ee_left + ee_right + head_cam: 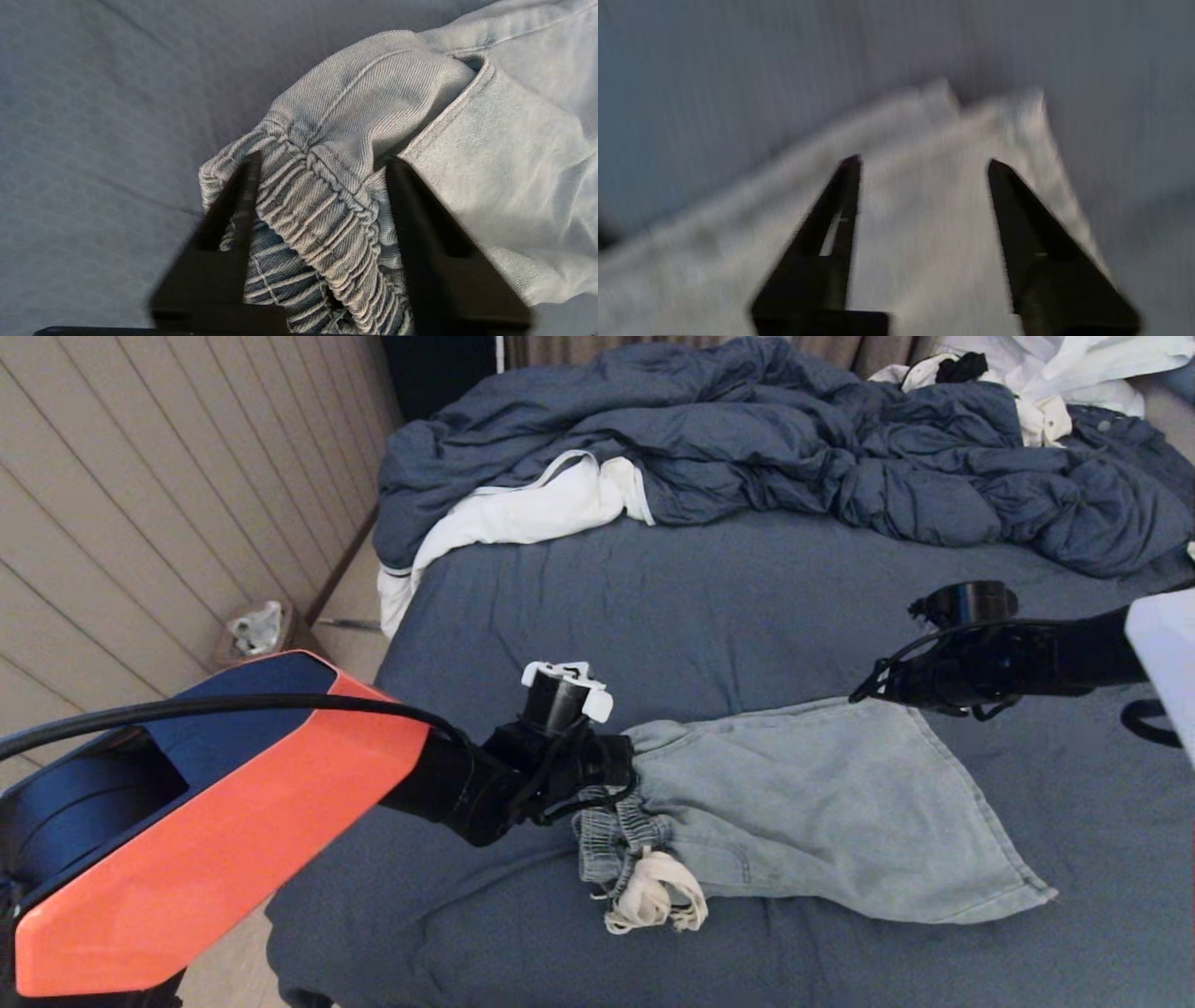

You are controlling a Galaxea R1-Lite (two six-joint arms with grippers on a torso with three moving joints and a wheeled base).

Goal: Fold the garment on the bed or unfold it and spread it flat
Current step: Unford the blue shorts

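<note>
My left gripper (624,773) sits at the shorts' (822,803) waistband end; fingers (233,205) spread wide w/ the gathered elastic bunched between them. Shorts lie on the bed (728,607) near its front edge, pale denim, waistband crumpled, white drawstring (653,896) in a heap, leg fanned out to the right. Right gripper (864,691) hovers at the far hem corner, fingers (1008,200) wide apart over the cloth, gripping nothing.
</note>
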